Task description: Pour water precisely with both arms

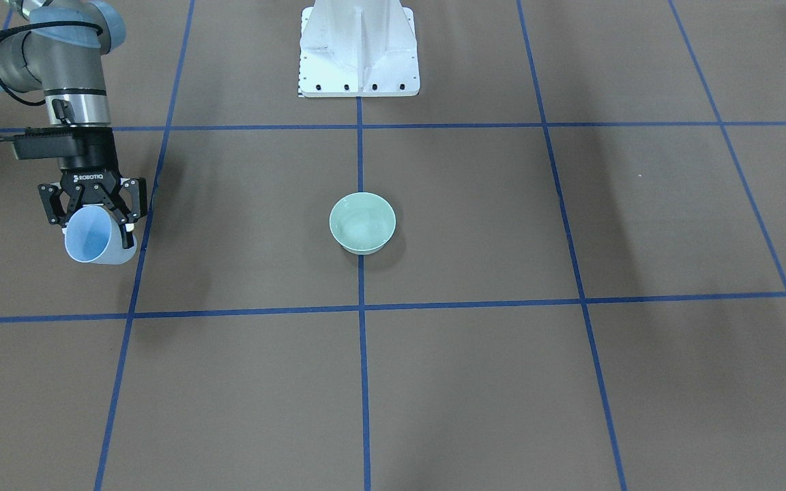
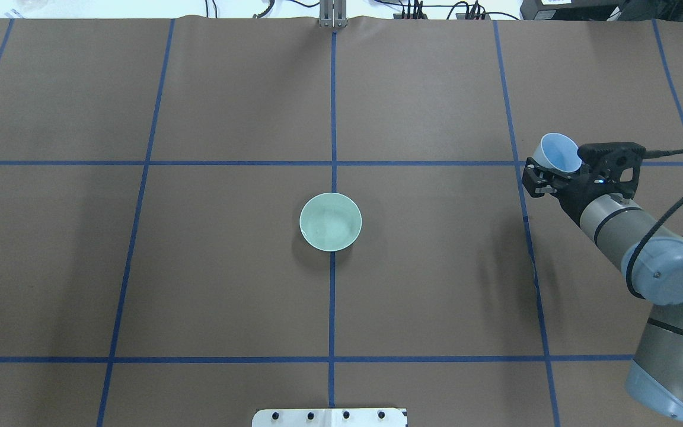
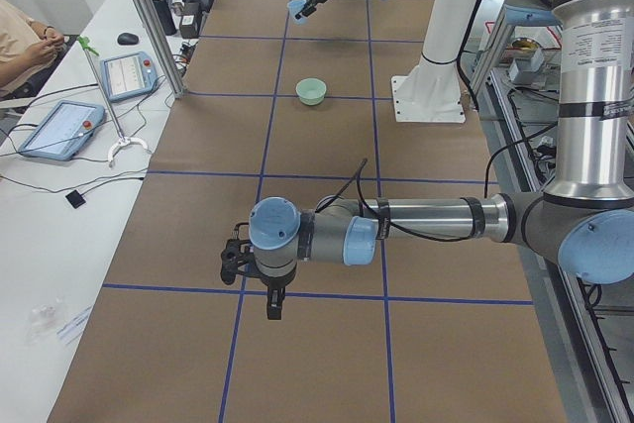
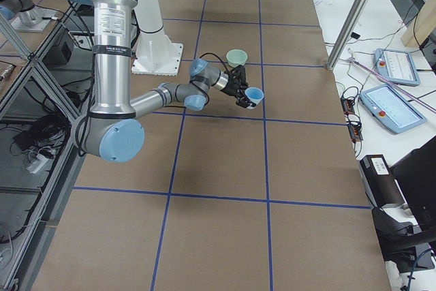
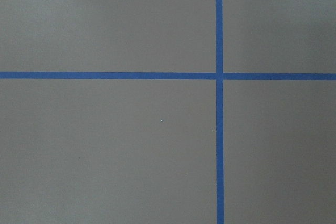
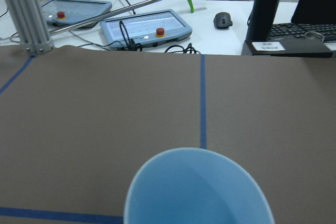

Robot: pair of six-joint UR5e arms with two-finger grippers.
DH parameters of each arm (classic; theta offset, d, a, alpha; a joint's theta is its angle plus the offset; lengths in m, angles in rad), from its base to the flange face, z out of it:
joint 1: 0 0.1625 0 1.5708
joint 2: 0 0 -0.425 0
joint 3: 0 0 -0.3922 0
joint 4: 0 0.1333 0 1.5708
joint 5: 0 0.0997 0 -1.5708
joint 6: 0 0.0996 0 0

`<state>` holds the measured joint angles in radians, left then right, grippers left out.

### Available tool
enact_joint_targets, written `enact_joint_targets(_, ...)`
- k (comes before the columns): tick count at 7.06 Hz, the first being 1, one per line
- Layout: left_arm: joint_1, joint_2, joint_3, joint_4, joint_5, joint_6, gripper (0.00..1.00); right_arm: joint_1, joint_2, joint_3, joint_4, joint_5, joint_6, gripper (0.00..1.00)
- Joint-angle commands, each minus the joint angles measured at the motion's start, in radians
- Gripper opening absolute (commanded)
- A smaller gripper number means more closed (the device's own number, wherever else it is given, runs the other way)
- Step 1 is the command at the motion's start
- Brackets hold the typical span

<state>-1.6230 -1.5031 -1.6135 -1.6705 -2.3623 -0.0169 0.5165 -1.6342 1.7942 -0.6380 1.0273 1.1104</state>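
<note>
My right gripper (image 1: 96, 228) is shut on a light-blue cup (image 1: 95, 240) and holds it above the table, tilted with its mouth toward the operators' side. The cup also shows in the overhead view (image 2: 559, 151), on the right, and fills the bottom of the right wrist view (image 6: 199, 192). A pale green bowl (image 2: 330, 222) sits at the table's centre on the blue tape line, well apart from the cup. My left gripper (image 3: 238, 263) shows only in the exterior left view, low over bare table at the near end; I cannot tell whether it is open or shut.
The white pedestal (image 1: 359, 51) stands behind the bowl. Beyond the table's far edge are teach pendants (image 6: 144, 24), a black bottle (image 6: 262, 6) and an aluminium post (image 6: 23, 14). The left wrist view shows only brown table and blue tape (image 5: 219, 129).
</note>
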Motion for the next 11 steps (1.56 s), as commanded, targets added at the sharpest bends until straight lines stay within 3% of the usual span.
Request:
enact_joint_targets(1,0.000,0.000,-0.002,0.000,0.000,0.000,1.00,-0.027,-0.029,-0.248,0.330,-0.134,-0.010,0.00)
enact_joint_targets(3,0.002,-0.002,0.000,0.000,0.000,0.000,1.00,-0.032,-0.061,-0.289,0.365,-0.170,-0.116,0.00)
enact_joint_targets(4,0.002,-0.002,0.000,0.000,0.000,0.000,1.00,-0.035,-0.062,-0.321,0.365,-0.197,-0.121,0.51)
enact_joint_targets(5,0.002,-0.002,0.000,0.000,0.000,0.000,1.00,-0.042,-0.058,-0.346,0.373,-0.213,-0.121,0.64)
enact_joint_targets(6,0.002,-0.003,0.000,0.000,0.000,0.000,1.00,-0.044,-0.056,-0.346,0.374,-0.216,-0.118,0.99)
enact_joint_targets(9,0.002,-0.009,0.000,0.000,0.000,-0.002,1.00,-0.043,-0.062,-0.343,0.475,-0.211,-0.126,1.00)
enact_joint_targets(11,0.002,-0.009,0.000,0.000,0.000,0.000,1.00,-0.024,-0.067,-0.322,0.483,-0.193,-0.184,1.00)
